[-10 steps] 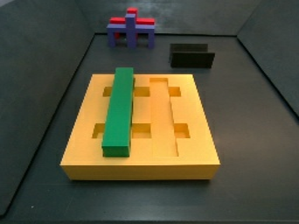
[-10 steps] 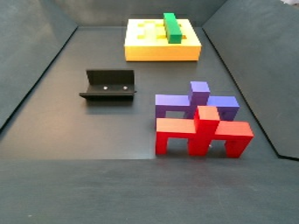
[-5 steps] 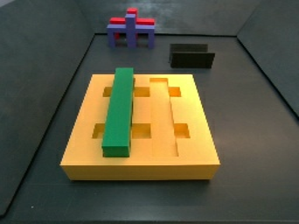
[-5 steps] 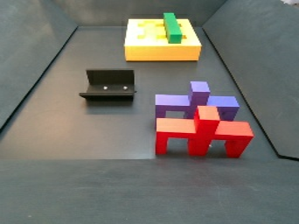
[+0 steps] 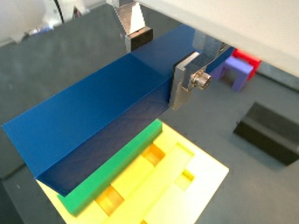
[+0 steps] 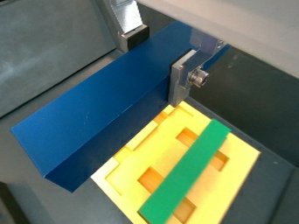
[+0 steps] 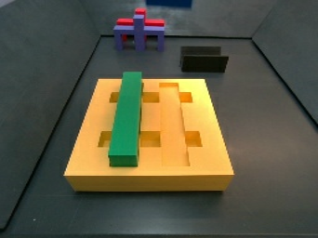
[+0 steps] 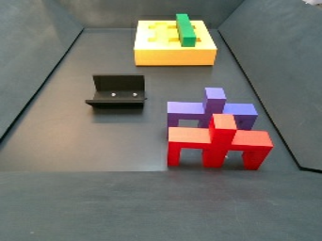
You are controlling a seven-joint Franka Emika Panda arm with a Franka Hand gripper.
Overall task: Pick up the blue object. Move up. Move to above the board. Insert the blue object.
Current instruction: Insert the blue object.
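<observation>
In both wrist views my gripper [image 5: 162, 59] [image 6: 159, 58] is shut on the blue object [image 5: 100, 122] [image 6: 105, 114], a long dark-blue bar held across its middle, high above the floor. The yellow-orange board [image 5: 193, 179] [image 6: 158, 149] lies below the bar's far end. In both side views the board [image 7: 174, 116] [image 8: 157, 47] carries a green bar [image 7: 126, 116] [image 8: 186, 30] in one long groove; its other groove is open. The gripper is out of both side views, apart from a blue sliver [image 7: 174, 3] at the upper edge of one.
The black fixture [image 7: 204, 59] [image 8: 117, 91] [image 5: 271, 131] stands on the dark floor beside the board. The purple-and-red block piece [image 7: 140, 31] [image 8: 217, 132] [image 5: 239, 68] stands beyond it. Dark walls enclose the floor.
A blue sliver has come into the upper edge of a side view. The board, green bar, fixture and block piece have not moved.
</observation>
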